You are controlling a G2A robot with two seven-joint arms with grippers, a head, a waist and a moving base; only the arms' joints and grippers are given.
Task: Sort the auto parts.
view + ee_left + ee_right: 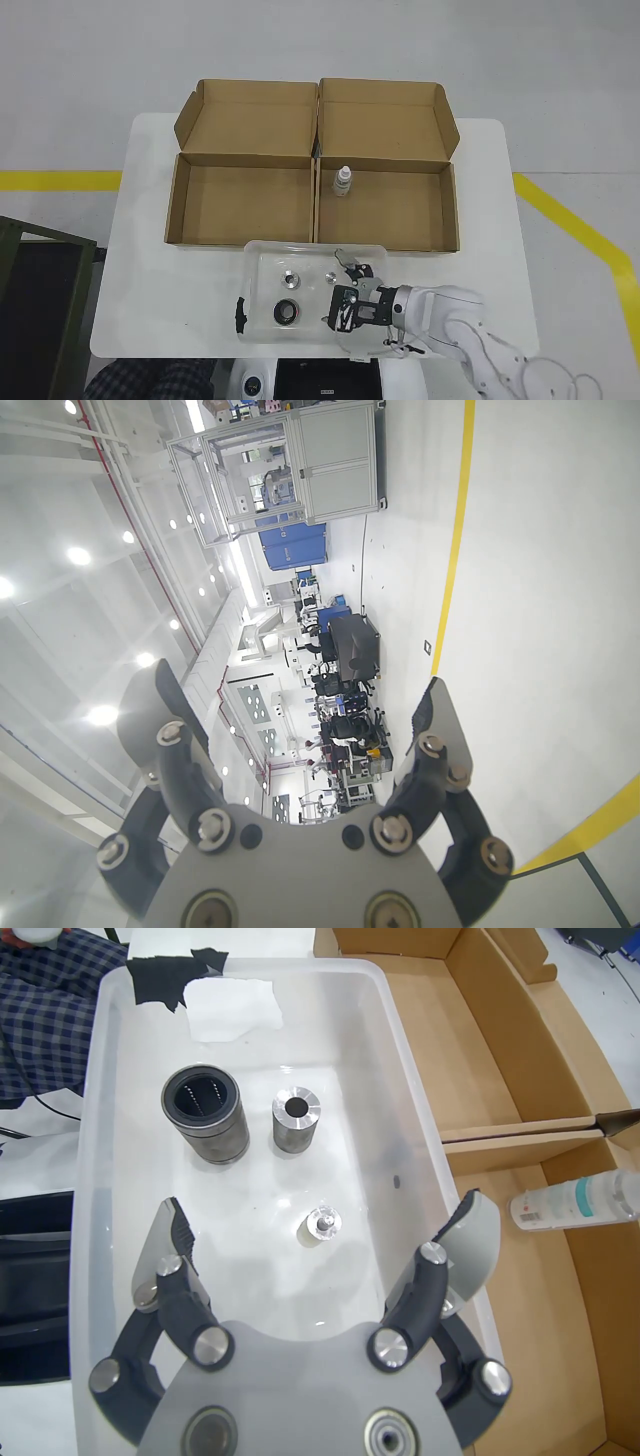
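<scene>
A clear plastic bin (256, 290) at the table's front holds three parts. A large dark bearing sleeve (206, 1113) (288, 312) stands upright beside a smaller steel cylinder with a bore (295, 1124) (290, 279). A small silver and white part (320, 1227) (330, 277) stands nearer the gripper. My right gripper (324, 1213) (338, 295) hangs open above the bin, one finger on each side of the small part without touching it. My left gripper (300, 680) is open and holds nothing, pointing out at the room.
Two open cardboard boxes (240, 205) (390, 210) sit side by side behind the bin. A white bottle (343, 180) (570, 1203) is in the right box near the divider. Black tape (165, 973) marks the bin's left end.
</scene>
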